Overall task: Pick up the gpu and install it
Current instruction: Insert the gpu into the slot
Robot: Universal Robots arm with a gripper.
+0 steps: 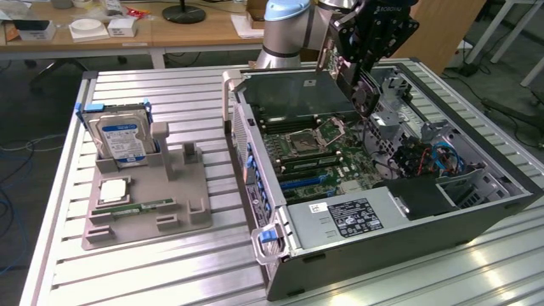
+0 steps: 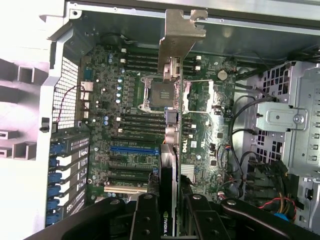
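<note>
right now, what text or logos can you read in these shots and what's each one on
"DELL": sideways on the motherboard.
Green logo on the gpu, held in the pincer: lettering unreadable.
Hard drive label: too small to read.
Power supply sticker: too small to read.

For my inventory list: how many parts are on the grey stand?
3: a hard drive upright at one end, a processor flat beside it, a memory stick beside that. None looks hidden.
</note>
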